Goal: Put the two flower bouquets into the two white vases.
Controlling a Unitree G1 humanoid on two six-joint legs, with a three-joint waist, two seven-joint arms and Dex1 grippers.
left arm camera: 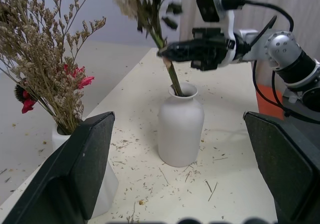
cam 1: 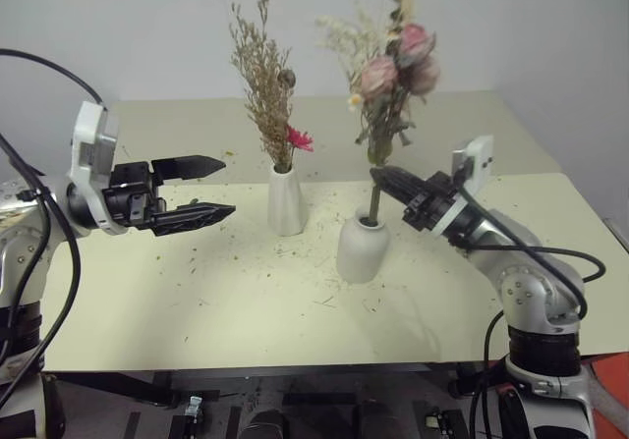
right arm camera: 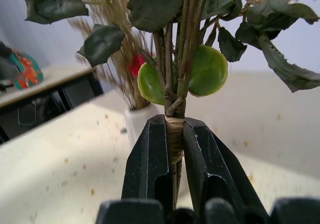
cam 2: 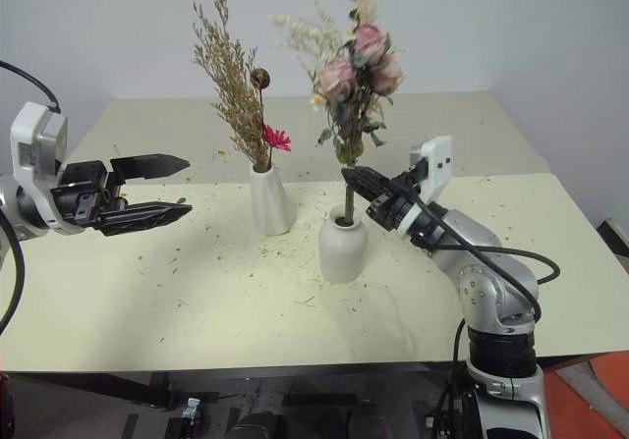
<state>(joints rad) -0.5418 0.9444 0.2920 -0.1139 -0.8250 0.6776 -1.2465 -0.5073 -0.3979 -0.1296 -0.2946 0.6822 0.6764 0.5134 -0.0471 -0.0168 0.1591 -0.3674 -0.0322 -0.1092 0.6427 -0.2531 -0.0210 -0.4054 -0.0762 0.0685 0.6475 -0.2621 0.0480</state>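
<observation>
A: How is the rose bouquet (cam 1: 391,71) seen?
B: Pale pink roses, grey-green leaves; its stems are clamped by the right gripper (cam 1: 378,177), ends inside the rounded vase (cam 1: 363,247).
A: The left gripper (cam 1: 214,189)?
B: Spread wide, nothing held.

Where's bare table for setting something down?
Near edge of the table, in front of both vases, bare apart from scattered bits. Also behind them, far table. Crowded mid-table: tall vase, round vase, right gripper on rose stems.
</observation>
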